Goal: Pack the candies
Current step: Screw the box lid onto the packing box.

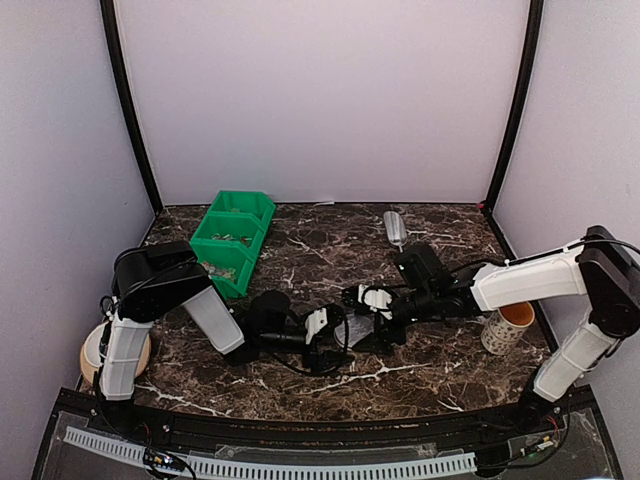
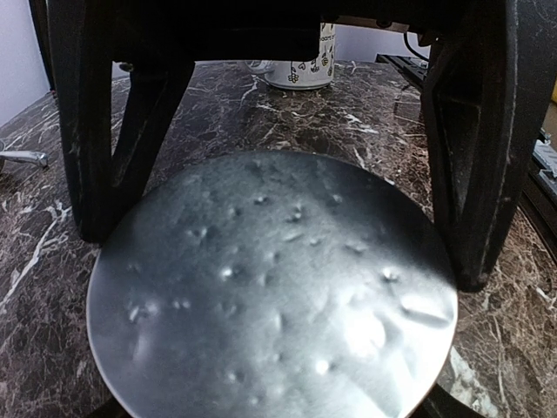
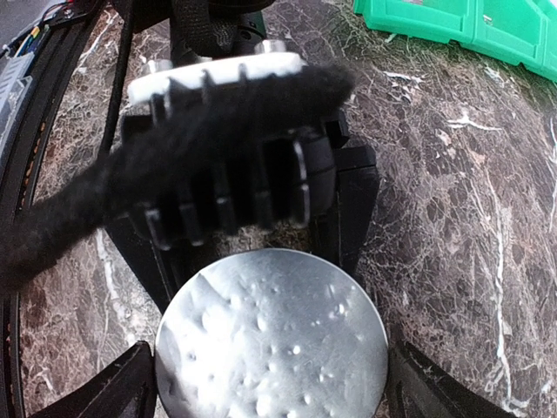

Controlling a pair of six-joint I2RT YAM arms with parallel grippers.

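A small round tub with a silvery dimpled lid sits at the table's middle between both grippers. My left gripper is shut on the tub, its fingertips hidden under the lid's rim. From the opposite side my right gripper stands open, one finger on each side of the tub and close to the rim. In the top view the left gripper and right gripper meet head-on. Small pale bits, probably the candies, lie in the green bin; their colours cannot be made out.
The green bin stands at the back left, also in the right wrist view. A patterned mug stands by the right arm, mug. A metal scoop lies at the back. A tan round object sits by the left base.
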